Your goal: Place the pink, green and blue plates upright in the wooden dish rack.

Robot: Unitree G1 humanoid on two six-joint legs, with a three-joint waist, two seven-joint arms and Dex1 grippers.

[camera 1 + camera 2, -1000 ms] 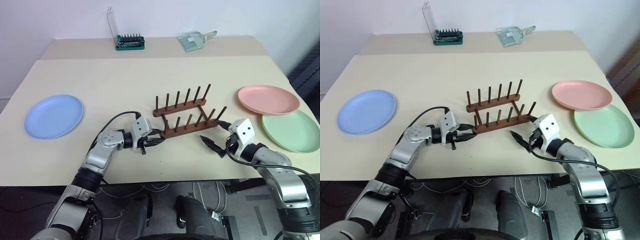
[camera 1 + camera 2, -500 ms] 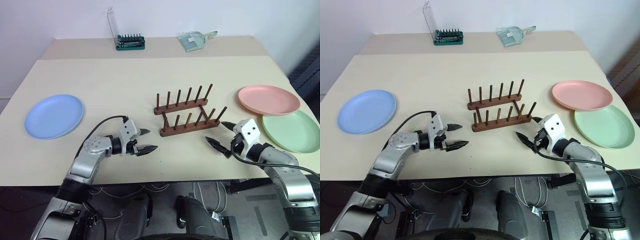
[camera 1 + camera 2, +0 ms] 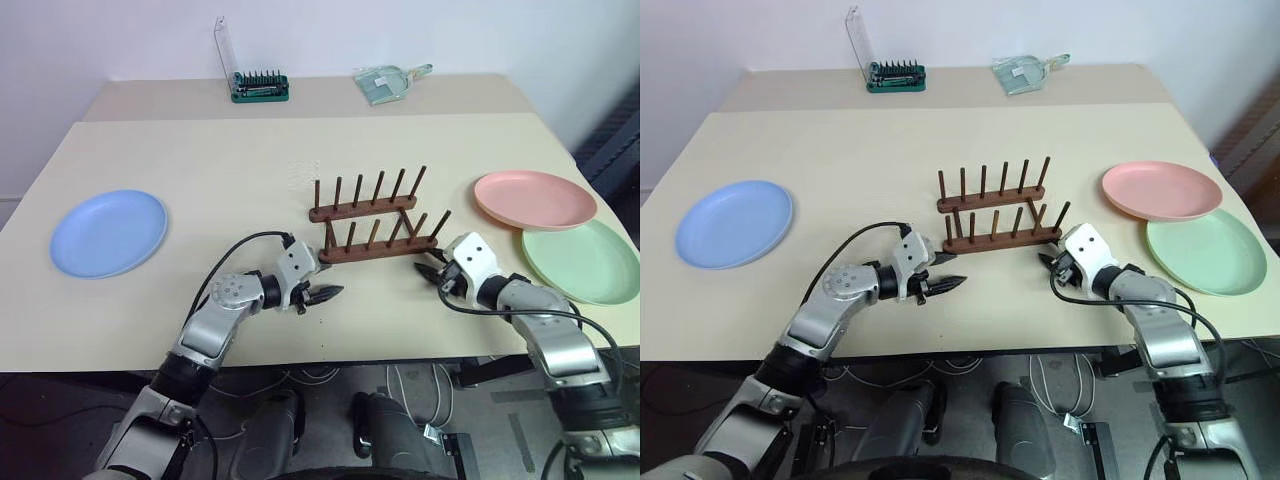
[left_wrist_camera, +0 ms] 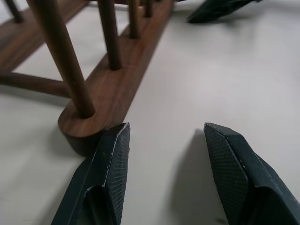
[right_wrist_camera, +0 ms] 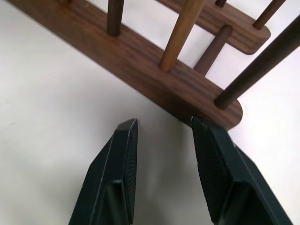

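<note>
1. A beige table [image 3: 200, 150] stands before a white wall; a second table behind it carries a green-based bit set [image 3: 260, 85] and a clear packet [image 3: 385, 80].
2. The wooden dish rack [image 3: 372, 222] stands mid-table, empty, between the two grippers.
3. The left gripper [image 3: 322, 293] lies low over the table, pointing toward the rack's left end; its fingers are parted with nothing between them, one fingertip [image 4: 117, 140] just at the end of the rack's near rail.
4. The right gripper [image 3: 432, 270] reaches in at the rack's right end, its fingers apart and empty, one tip [image 5: 206, 129] against the rail's rounded end.
5. The blue plate [image 3: 108, 232] lies flat, well to the left of the left gripper.
6. The pink plate [image 3: 535, 198] and the green plate [image 3: 582, 262] lie flat to the right of the right gripper, the pink one's edge over the green.
</note>
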